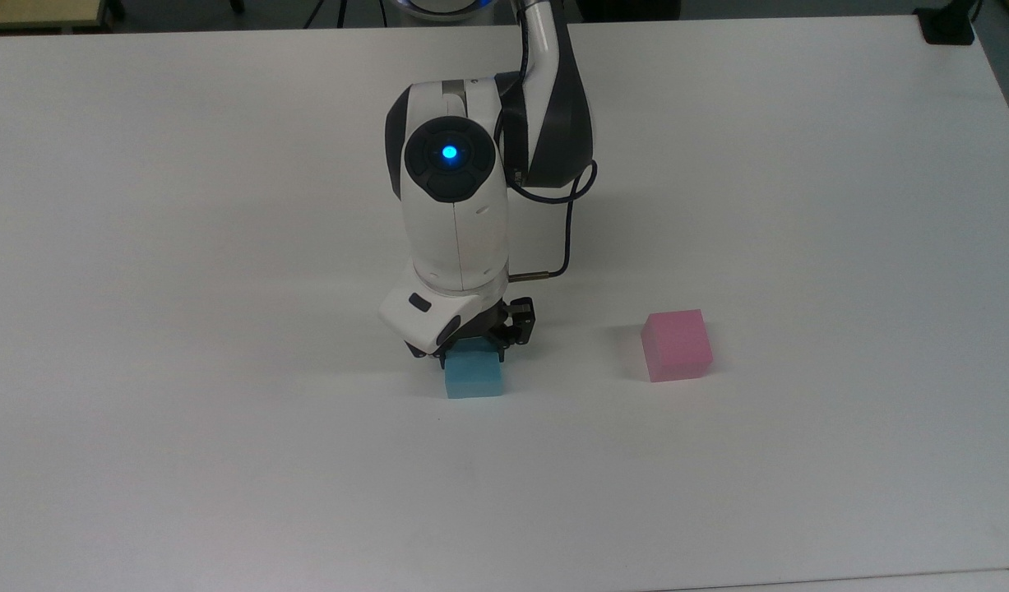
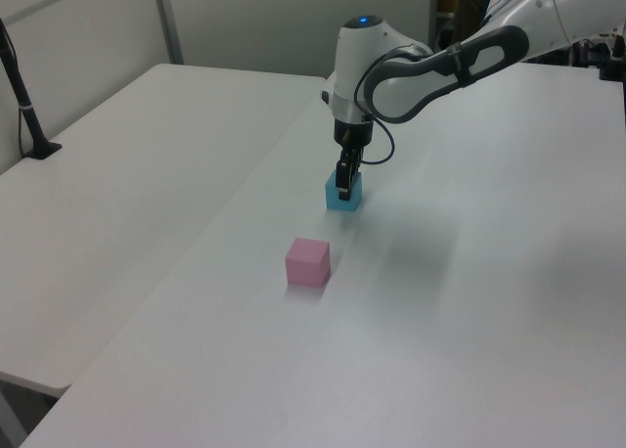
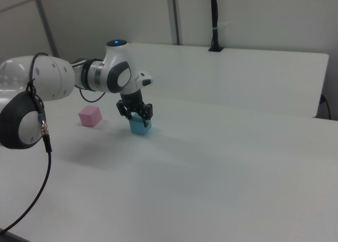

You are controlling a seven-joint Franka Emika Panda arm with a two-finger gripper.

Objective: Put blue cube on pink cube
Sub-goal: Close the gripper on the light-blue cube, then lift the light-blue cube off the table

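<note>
Top view: on a smooth matte white tabletop (image 1: pixel 183 247), the tool (image 1: pixel 471 349) straddles a matte light-blue cube (image 1: pixel 474 376), fingers narrowed against its sides. A pastel-pink cube (image 1: pixel 677 345) sits well apart at three o'clock.

Left view: the pink cube (image 2: pixel 307 261) lies at seven o'clock of the blue cube (image 2: pixel 343 193).

Right view: black fingers (image 3: pixel 148 111) flank the blue cube (image 3: pixel 140 126), which rests on the tabletop.
</note>
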